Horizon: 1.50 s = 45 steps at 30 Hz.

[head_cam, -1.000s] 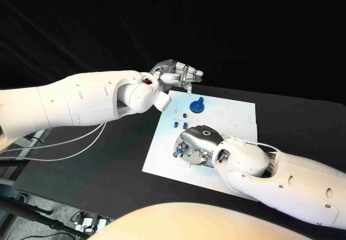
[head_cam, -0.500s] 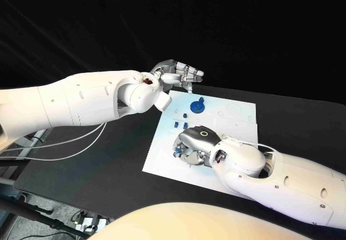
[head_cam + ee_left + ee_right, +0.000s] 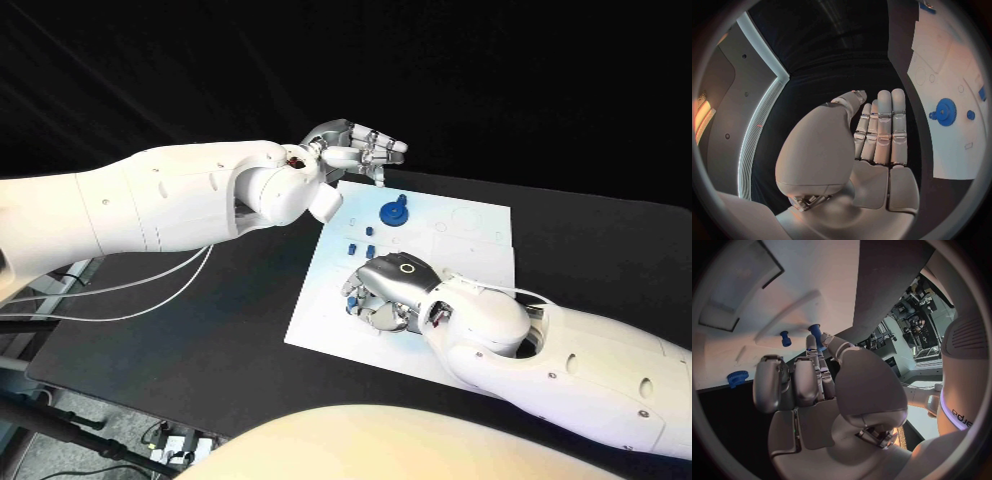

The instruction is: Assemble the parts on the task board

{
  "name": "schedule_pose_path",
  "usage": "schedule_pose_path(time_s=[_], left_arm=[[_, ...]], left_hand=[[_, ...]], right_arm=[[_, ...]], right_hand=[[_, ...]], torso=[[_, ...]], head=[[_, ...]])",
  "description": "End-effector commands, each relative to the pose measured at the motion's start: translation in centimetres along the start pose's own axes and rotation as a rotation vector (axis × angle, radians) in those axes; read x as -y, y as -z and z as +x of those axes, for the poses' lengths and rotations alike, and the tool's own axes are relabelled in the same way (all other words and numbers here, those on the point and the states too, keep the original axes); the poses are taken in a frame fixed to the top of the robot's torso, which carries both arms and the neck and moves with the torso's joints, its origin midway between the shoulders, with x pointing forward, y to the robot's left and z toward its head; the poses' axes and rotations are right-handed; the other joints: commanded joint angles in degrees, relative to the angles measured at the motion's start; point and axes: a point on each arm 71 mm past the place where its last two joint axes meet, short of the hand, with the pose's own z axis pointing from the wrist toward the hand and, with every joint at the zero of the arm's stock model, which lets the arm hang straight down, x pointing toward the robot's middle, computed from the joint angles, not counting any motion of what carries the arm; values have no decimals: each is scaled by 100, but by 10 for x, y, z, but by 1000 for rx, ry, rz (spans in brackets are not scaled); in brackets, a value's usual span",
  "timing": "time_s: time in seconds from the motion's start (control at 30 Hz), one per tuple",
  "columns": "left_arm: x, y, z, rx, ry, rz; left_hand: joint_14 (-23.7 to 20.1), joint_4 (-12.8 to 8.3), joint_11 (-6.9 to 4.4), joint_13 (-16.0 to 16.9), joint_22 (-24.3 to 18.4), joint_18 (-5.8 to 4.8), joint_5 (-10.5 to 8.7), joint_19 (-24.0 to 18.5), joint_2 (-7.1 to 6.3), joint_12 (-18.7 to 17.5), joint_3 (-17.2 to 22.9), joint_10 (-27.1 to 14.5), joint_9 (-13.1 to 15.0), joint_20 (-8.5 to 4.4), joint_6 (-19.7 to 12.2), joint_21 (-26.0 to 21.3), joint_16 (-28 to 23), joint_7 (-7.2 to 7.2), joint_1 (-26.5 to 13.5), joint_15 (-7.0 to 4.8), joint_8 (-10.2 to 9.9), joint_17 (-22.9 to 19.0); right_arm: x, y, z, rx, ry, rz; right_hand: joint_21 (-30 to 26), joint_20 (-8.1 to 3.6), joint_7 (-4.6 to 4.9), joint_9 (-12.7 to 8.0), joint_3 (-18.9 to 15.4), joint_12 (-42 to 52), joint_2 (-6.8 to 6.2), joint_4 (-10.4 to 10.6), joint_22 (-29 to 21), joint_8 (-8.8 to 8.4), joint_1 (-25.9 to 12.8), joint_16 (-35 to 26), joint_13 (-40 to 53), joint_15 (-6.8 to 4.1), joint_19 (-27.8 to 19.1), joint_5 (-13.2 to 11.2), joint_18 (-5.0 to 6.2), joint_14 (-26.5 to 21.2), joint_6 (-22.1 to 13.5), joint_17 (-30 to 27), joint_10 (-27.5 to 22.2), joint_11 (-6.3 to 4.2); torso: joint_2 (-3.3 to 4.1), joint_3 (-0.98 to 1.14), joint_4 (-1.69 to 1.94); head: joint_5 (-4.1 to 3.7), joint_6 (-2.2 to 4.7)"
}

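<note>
The white task board (image 3: 447,235) lies mid-table. A blue gear (image 3: 392,212) sits on its far part, with small blue pegs (image 3: 371,240) standing nearer the middle. My right hand (image 3: 387,295) is low over the board's near left part, fingers curled down. In the right wrist view its thumb and a finger pinch a blue peg (image 3: 816,332); another peg (image 3: 786,338) and the gear (image 3: 737,377) lie beyond. My left hand (image 3: 355,148) hovers off the board's far left corner, fingers (image 3: 882,125) straight and holding nothing. The left wrist view shows the gear (image 3: 945,111) on the board (image 3: 948,60).
The black table (image 3: 202,320) spreads wide to the left of the board and to its far right (image 3: 591,235). Pale cables (image 3: 144,290) hang off the table's left edge beneath my left arm.
My right hand has crept a little to the left over the board's near part, and the blue peg at its fingertips moved with it. The left hand has stayed put.
</note>
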Motion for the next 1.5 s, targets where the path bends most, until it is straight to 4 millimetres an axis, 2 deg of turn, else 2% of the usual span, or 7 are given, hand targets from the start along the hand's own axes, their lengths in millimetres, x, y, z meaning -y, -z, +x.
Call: schedule_pose_path(time_s=[0.03,0.27,0.63,0.8,0.97,1.13,1.5], left_arm=[[1,0,2,-21,1,5],[1,0,1,-19,0,3],[0,1,-2,-15,0,1],[0,2,-5,-9,-1,0],[-1,4,-6,-10,-1,2],[-3,7,-8,-7,-1,0],[-7,10,-5,-13,2,-3]], left_hand=[[18,-4,13,-7,-5,39,-19,35,28,34,-31,-38,3,6,-37,-35,-30,-20,-9,34,-2,-7],[18,-4,13,-7,-5,39,-19,35,28,34,-31,-38,3,6,-37,-35,-30,-20,-9,34,-2,-7],[18,-4,13,-7,-5,39,-19,35,28,34,-31,-38,3,6,-37,-35,-30,-20,-9,34,-2,-7],[18,-4,13,-7,-5,39,-19,35,28,34,-31,-38,3,6,-37,-35,-30,-20,-9,34,-2,-7],[17,-2,15,-11,-11,38,-21,41,28,41,-37,-46,4,6,-43,-43,-32,-18,-12,36,0,-11],[17,-1,15,-11,-11,38,-22,41,27,41,-38,-47,4,6,-43,-43,-32,-18,-14,36,0,-11],[18,0,15,-11,-12,38,-22,41,26,43,-40,-47,4,7,-43,-45,-32,-18,-16,37,1,-12]], right_arm=[[-2,2,-5,78,-1,-9],[-2,14,-13,170,-22,-14],[36,63,-42,234,-205,92],[76,104,-47,162,-390,262],[101,144,-42,116,-466,407],[113,176,-36,109,-474,517],[112,194,-12,92,-390,638]], right_hand=[[-40,-6,-31,-24,-63,19,-58,6,794,-24,-49,-37,12,-43,-2,16,17,167,-140,-26,-10,-44],[-76,-29,-334,-195,-189,30,-165,20,794,-18,-111,-93,60,-64,-4,42,20,153,-975,-98,-6,-66],[-53,-62,41,31,-383,407,-108,50,823,517,-102,-66,323,-76,22,109,5,172,18,-72,490,-74],[124,-120,-121,195,-751,1336,-46,178,908,816,-288,36,1020,-188,101,308,-25,216,480,36,951,-236],[426,-240,-281,599,-1365,5964,156,382,1063,1168,-442,561,5788,-304,227,728,-89,330,500,669,1185,-372],[503,-244,-277,873,-1664,6842,223,508,1109,1358,-515,920,6782,-312,268,792,-104,397,392,1119,1312,-354],[552,-234,-274,1085,-2150,6909,81,786,1145,1468,-816,1043,6908,-285,294,891,-115,401,316,1266,1271,-347]], torso=[[-6,4,-1],[-10,6,-5],[-30,-1,-23],[-76,-14,-61],[-96,-12,-87],[-110,-20,-133],[-116,-22,-175]], head=[[-8,1],[-37,1],[-227,1],[-497,70],[-956,159],[-1294,159],[-1594,119]])
